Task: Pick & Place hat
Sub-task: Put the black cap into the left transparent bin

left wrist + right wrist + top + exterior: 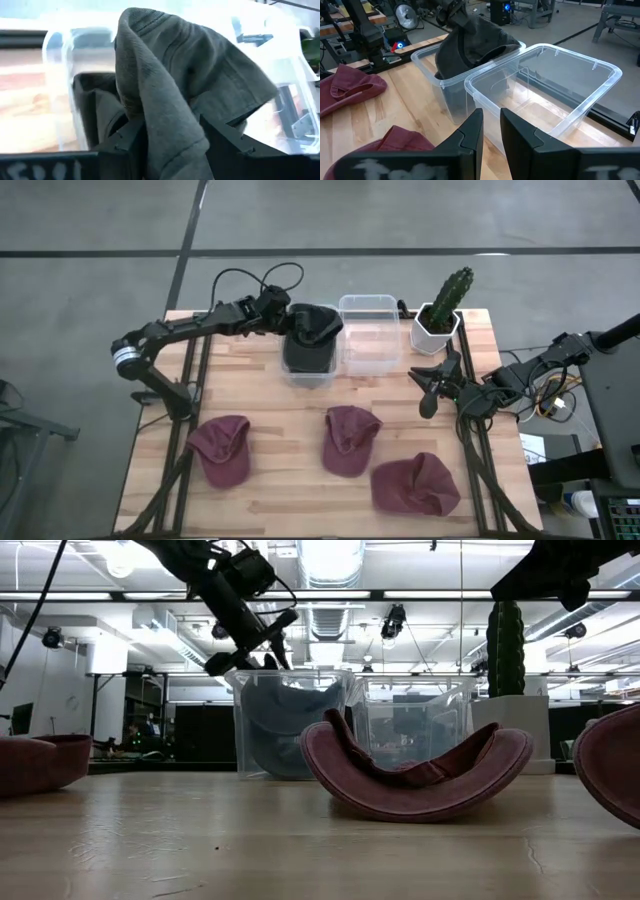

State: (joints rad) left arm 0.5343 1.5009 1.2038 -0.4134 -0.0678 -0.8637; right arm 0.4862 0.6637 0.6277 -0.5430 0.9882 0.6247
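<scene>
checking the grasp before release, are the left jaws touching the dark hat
Touching. In the left wrist view the dark hat is pinched between the left gripper jaws, its fabric pressed against both, above the clear bin.

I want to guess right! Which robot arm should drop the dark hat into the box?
The left. Its tool is shut on the dark hat right over the left clear box. The right tool waits empty beside the other box.

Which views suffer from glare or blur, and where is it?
Left wrist view: the clear bin is washed out by bright light, while the dark hat stays sharp. Low view: ceiling lights flare above, and the maroon hat is well focused. High view: even light, no glare.
</scene>
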